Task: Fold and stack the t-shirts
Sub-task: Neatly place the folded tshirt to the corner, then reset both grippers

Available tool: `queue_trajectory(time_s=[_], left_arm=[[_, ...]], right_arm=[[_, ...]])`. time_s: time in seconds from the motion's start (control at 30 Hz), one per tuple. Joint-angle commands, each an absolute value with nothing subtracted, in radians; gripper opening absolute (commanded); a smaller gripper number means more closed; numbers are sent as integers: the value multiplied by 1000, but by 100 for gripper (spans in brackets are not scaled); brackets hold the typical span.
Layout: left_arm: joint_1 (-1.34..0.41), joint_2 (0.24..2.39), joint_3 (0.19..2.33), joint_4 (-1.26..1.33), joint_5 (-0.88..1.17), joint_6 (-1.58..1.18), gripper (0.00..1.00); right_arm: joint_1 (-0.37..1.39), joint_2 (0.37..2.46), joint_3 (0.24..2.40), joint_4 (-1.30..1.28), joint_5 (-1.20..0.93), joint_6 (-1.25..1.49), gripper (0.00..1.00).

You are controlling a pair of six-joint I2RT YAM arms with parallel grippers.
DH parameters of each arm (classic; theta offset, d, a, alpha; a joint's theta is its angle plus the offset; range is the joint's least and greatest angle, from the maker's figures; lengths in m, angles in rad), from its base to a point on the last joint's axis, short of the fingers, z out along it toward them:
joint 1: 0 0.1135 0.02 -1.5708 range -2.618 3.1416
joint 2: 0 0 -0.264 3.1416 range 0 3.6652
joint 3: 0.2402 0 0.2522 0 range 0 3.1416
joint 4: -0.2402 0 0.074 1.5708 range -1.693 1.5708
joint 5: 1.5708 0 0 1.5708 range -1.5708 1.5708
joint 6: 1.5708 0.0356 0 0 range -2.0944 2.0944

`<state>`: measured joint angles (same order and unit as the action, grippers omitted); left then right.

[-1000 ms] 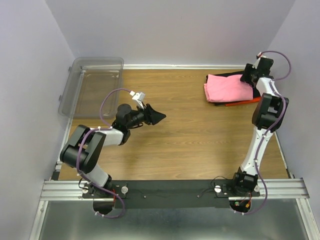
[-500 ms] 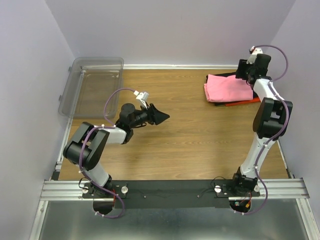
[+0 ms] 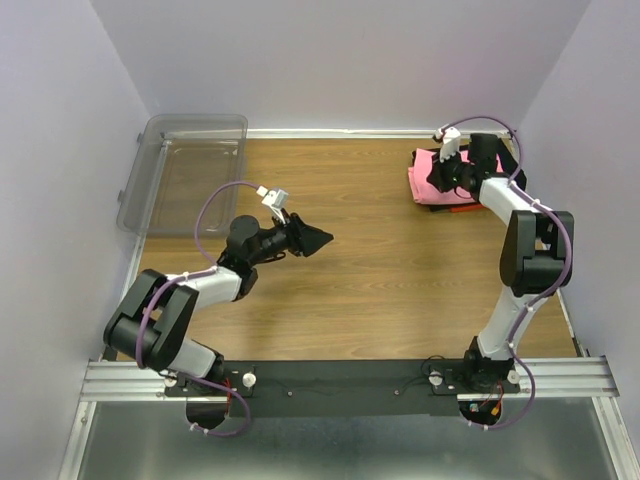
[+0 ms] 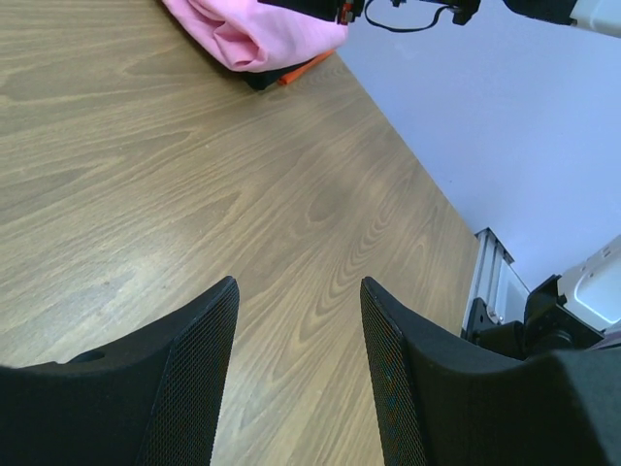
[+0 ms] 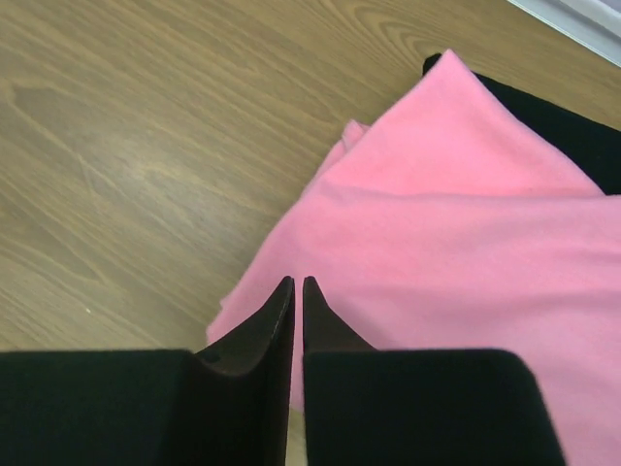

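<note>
Right claw (image 5: 297,282) sits pressed together over the edge of the pink shirt (image 5: 466,243), left claw (image 4: 298,287) apart; soft, light, floppy cloth, I judge; best pinched at a folded corner.

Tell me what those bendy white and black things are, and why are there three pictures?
They are two robot arms fixed to a wooden table. One picture looks down from above. The other two come from little cameras on each arm's wrist, so you see its own black fingers. The left gripper is open and holds nothing. The right gripper has its fingers pressed together over a folded pink shirt; no cloth shows between them. Under the pink one lie a black shirt and an orange shirt. A clear plastic bin sits in the far left corner.
</note>
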<state>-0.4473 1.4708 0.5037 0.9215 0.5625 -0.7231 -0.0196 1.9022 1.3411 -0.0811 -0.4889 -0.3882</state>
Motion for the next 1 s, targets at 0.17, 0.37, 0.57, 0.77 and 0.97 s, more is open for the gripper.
queue_trajectory(time_s=[0.17, 0.37, 0.57, 0.77, 0.97], left_arm=[[-451, 1373, 448, 865, 509, -681, 61], [-449, 1352, 428, 862, 505, -678, 61], [-449, 1331, 408, 851, 495, -670, 61], [-449, 1277, 440, 769, 467, -617, 61], [-436, 1117, 497, 571, 347, -499, 62]], right_arm=[[-12, 1953, 1307, -250, -459, -528, 11], [-8, 2031, 1315, -271, -397, -531, 11], [-8, 2031, 1316, -291, -354, -545, 11], [-8, 1849, 1325, -314, -420, -519, 25], [-8, 1597, 1296, -345, -448, -459, 51]])
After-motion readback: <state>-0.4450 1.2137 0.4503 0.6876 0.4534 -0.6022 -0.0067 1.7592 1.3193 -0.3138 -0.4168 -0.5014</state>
